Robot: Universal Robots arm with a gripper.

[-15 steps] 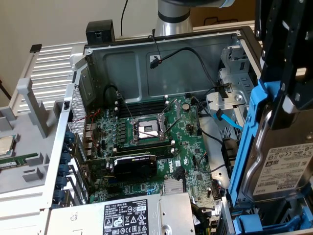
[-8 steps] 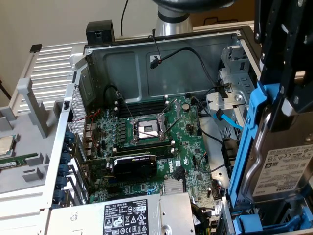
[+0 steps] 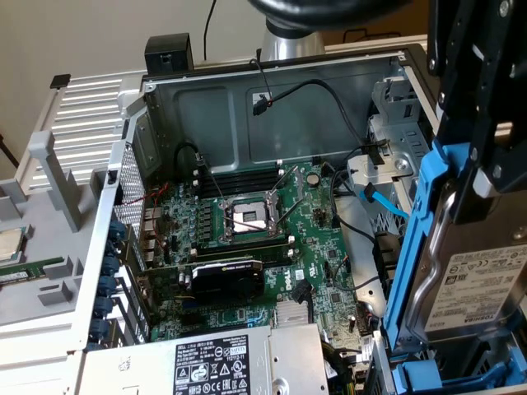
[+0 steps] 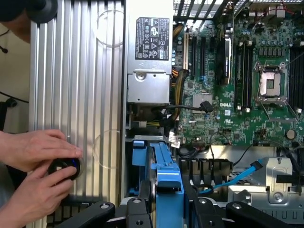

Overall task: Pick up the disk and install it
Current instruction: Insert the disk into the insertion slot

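Gripping one disk (image 3: 473, 284), the one gripper (image 4: 168, 211) holds it on end, long axis near-vertical, at the exterior view's right.

The disk (image 3: 461, 271) is cased in silver metal and framed in smooth blue plastic; the chassis wall (image 3: 214, 115) is finished matt grey.

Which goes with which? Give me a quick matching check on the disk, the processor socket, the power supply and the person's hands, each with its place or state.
Things:
1. disk
2. processor socket
3. power supply
4. person's hands

Places or states:
A. resting on a black knob
B. in the middle of the motherboard
C. held upright in the gripper
D. bears a black label

Pairs: 1-C, 2-B, 3-D, 4-A.
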